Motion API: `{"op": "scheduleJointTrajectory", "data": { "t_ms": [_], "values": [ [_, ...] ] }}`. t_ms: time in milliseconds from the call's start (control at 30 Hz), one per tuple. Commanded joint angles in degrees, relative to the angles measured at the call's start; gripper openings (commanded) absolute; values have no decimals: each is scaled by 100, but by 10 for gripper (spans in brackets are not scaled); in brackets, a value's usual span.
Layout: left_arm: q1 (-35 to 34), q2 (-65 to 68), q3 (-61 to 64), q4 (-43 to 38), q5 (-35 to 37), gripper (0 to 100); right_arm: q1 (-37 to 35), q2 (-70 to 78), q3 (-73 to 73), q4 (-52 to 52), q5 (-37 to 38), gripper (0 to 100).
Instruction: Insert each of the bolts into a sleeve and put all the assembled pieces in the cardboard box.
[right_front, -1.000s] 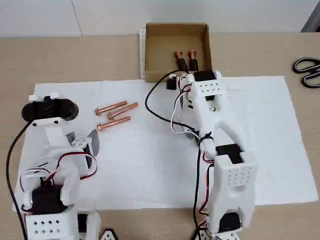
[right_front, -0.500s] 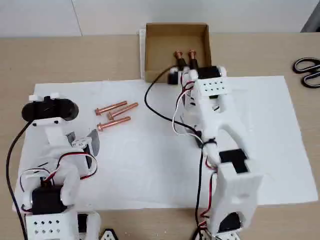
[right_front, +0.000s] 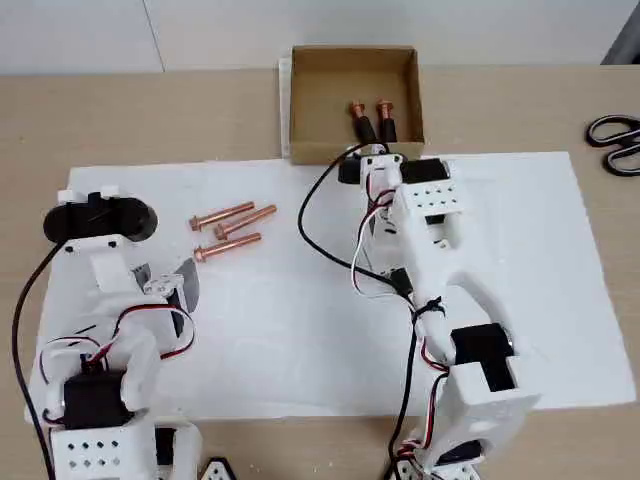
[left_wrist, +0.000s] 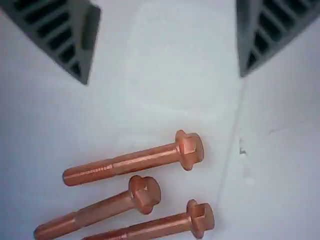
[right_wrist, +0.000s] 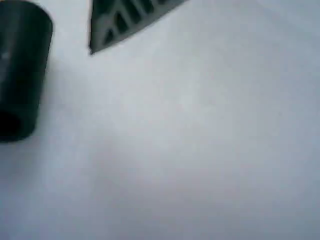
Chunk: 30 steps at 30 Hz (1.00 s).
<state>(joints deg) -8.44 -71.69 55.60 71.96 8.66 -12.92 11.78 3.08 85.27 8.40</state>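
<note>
Left claw (left_wrist: 162, 72): spread wide, empty, hovering over three bare bolts (left_wrist: 135, 162) on the white sheet (right_front: 300, 330). Right claw (right_front: 373, 162): open, empty. It has drawn back from the cardboard box (right_front: 300, 100) in the last half-second, and a loose black sleeve (right_wrist: 20, 75) lies beside it. Box contents: two assembled pieces (right_front: 362, 122). Judged: that delivery is done, three bolts outstanding.

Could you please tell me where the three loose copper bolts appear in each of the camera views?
High view: the loose bolts lie on the white sheet, left of centre, ahead of the left arm.
Left wrist view: the bolts lie side by side, just past the open left pincer.
Right wrist view: a black sleeve on the sheet instead.
Shared landmark: the white sheet.
</note>
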Motion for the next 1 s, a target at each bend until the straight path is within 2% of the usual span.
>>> {"op": "scheduleJointTrajectory", "data": {
  "t_ms": [0, 967],
  "values": [
    [-35, -53, -22, -114, -35, 185, 22, -312, 88, -198, -70, 157],
    [-35, -53, -13, -105, -35, 185, 40, -303, 1415, -1613, -53, 154]
  ]
}}
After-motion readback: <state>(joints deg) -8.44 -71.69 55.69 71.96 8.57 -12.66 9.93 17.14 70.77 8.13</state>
